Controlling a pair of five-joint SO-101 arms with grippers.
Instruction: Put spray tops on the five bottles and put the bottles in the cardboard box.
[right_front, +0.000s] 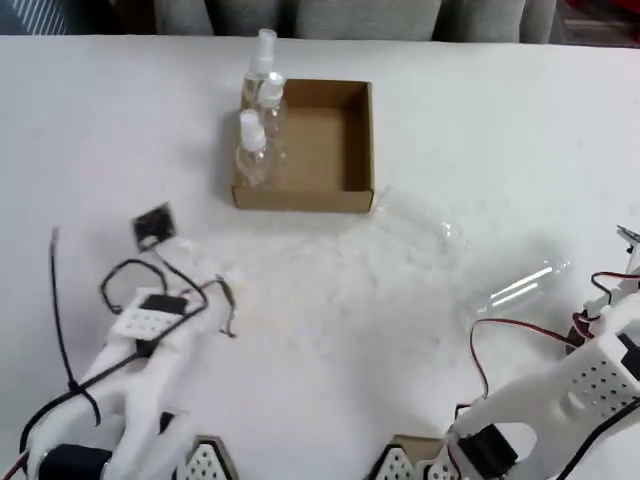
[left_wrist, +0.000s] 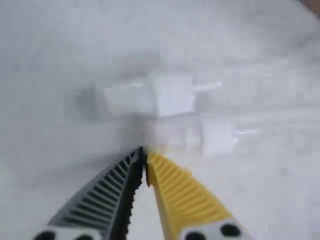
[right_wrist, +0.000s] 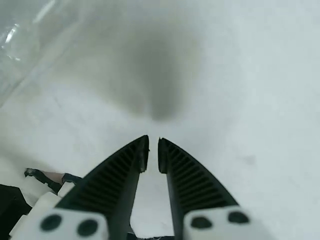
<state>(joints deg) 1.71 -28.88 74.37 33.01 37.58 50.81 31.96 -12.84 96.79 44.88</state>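
The cardboard box (right_front: 345, 140) stands at the back middle of the table. Three clear bottles with white spray tops (right_front: 252, 145) (right_front: 271, 100) (right_front: 263, 58) stand in a row along its left wall. Two more clear bottles lie on the table to the right of the box, one close to it (right_front: 425, 228), one farther right (right_front: 522, 287). My left gripper (left_wrist: 145, 156) is shut and empty just above the table, and two blurred white spray tops (left_wrist: 170, 95) (left_wrist: 216, 135) lie just beyond its tips. My right gripper (right_wrist: 152, 147) is slightly open over bare table, with a clear bottle (right_wrist: 20, 40) off to one side.
The left arm (right_front: 140, 340) with its loose black cables (right_front: 140, 270) sits at the front left. The right arm (right_front: 590, 385) sits at the front right. A small black square (right_front: 152, 224), the left arm's wrist camera, is above the table left of the box.
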